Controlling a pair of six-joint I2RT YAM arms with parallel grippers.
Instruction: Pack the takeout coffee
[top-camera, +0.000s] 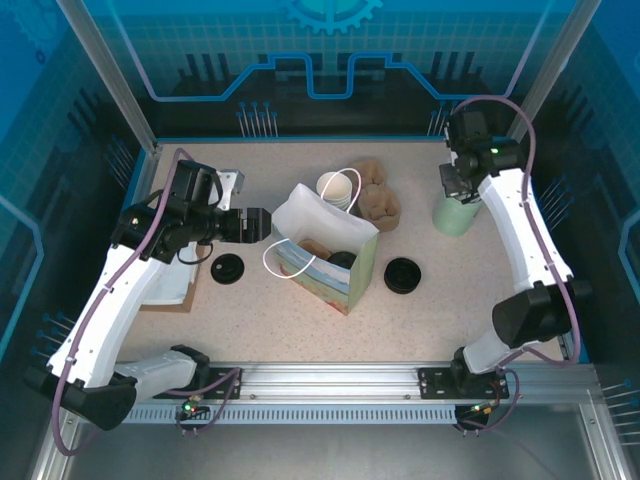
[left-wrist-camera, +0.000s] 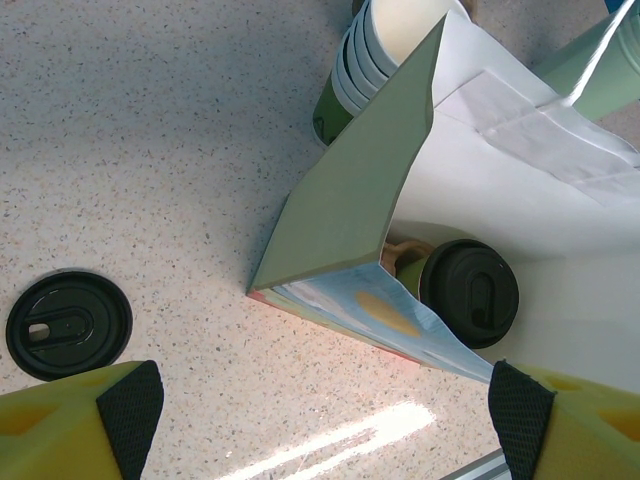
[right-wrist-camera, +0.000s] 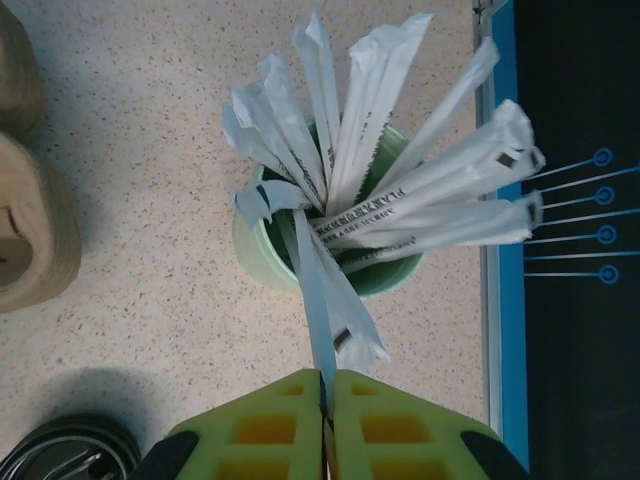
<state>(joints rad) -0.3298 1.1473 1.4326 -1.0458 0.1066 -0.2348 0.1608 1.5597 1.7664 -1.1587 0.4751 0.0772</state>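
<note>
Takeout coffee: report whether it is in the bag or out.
In. The lidded takeout coffee sits inside the open paper bag, seen from above.

The speckled table bears a paper bag, stacked cups, left lid and right lid.

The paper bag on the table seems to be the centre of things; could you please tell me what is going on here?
The takeout coffee, black lid on, stands inside the open paper bag at mid-table. The left arm's fingers hang wide open beside the bag, holding nothing. At the far right, the right arm's fingers are shut on a white packet poking out of the pale-green cup.
</note>
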